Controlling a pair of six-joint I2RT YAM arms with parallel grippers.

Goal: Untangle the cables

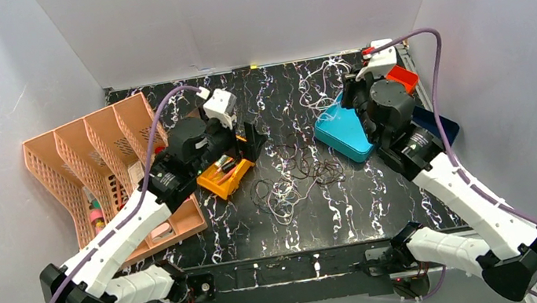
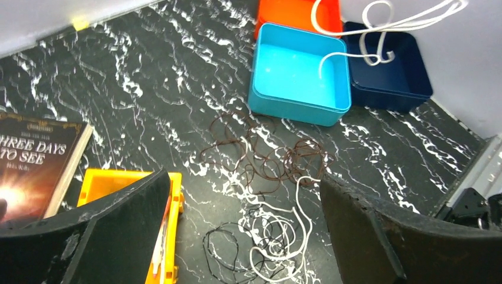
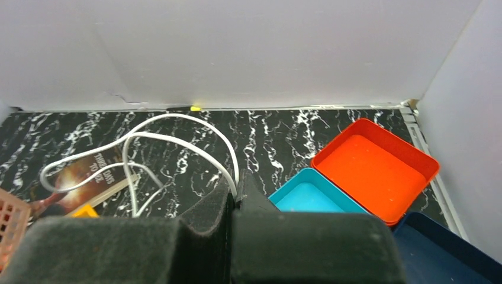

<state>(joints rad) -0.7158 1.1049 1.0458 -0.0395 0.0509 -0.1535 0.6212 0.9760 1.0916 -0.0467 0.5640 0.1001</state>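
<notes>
Several cables (image 2: 260, 168) ahead of spread left gripper (image 2: 244, 180) | right gripper (image 3: 235, 189) pinches white cable (image 3: 160, 137)

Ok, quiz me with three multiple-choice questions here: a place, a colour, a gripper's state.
1. The thin cable tangle lies: A inside the turquoise box; B on the table between that box and the yellow tray; C in the yellow tray.
2. The right gripper pinches a cable that is: A white; B brown; C purple.
3. The left gripper is: A shut on a cable; B shut, empty; C open.
Key: 1 B, loops lie on bare tabletop; 2 A, white strand in its shut jaws; 3 C, jaws wide apart.
</notes>
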